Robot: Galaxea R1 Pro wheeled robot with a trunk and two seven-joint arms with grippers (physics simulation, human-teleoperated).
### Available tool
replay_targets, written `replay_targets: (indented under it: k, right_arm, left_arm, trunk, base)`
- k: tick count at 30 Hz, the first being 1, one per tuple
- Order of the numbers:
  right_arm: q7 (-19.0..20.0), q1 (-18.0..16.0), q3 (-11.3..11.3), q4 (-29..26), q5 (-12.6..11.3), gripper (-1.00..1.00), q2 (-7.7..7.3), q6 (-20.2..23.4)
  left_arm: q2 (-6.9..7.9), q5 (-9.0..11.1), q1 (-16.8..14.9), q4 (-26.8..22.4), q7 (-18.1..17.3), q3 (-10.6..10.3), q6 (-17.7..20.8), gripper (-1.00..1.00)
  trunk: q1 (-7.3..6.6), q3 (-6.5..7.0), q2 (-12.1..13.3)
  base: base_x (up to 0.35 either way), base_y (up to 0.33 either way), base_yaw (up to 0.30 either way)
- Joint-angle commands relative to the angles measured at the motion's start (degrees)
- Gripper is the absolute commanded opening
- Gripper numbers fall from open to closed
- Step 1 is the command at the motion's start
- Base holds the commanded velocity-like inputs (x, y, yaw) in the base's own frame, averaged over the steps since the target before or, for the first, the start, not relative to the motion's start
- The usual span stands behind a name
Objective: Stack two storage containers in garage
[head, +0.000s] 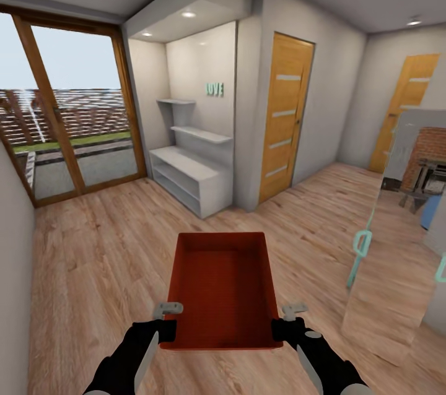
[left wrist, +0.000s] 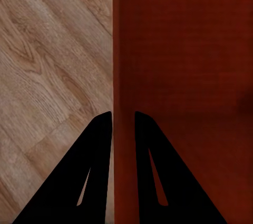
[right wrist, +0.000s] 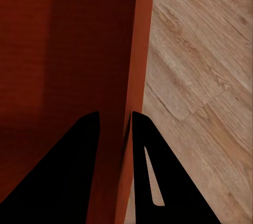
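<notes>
Both black arms reach forward from the head view's lower edge, the left arm toward 1 o'clock, the right toward 11 o'clock. The left gripper (left wrist: pixel 123 121) pinches the storage container's (head: pixel 223 283) left wall; the right gripper (right wrist: pixel 115 121) pinches its right wall.

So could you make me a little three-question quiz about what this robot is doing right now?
1. True or false: the red-orange storage container rests on the wood-plank floor.
2. How does each gripper hold the container? A) under its bottom B) pinching a side wall C) hooked on its far end
3. Fill in: past the container stands a white ___ unit in an alcove.

Key
1. False: it is carried above the floor, held between the left gripper and right gripper.
2. B: each wrist view shows a thin wall between the two fingers.
3. Shelf.
</notes>
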Motion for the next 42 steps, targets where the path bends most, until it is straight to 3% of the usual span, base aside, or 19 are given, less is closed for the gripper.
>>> replay_targets:
  k: [1,21,42]
  right_arm:
    - [0.05,-0.03,1.26,-0.25,0.34,-1.0,-0.05,-0.32]
    - [0.12,-0.03,1.31,-0.25,0.32,-1.0,-0.05,-0.32]
    - [0.12,-0.03,1.33,-0.25,0.28,-1.0,-0.05,-0.32]
  left_arm:
    - [0.29,-2.81,-0.02,0.03,1.0,0.12,0.38,-1.0]
    - [0.29,-2.81,-0.02,0.03,1.0,0.12,0.37,-1.0]
    - [0.29,-2.81,-0.03,0.03,1.0,0.12,0.39,-1.0]
  trunk:
    - [0.06,-0.12,-0.11]
    - [0.06,-0.12,-0.11]
    - [0.06,-0.12,-0.11]
  base:
    - [0.327,0.0,0.0]
    - [0.327,0.0,-0.01]
    - [0.327,0.016,-0.266]
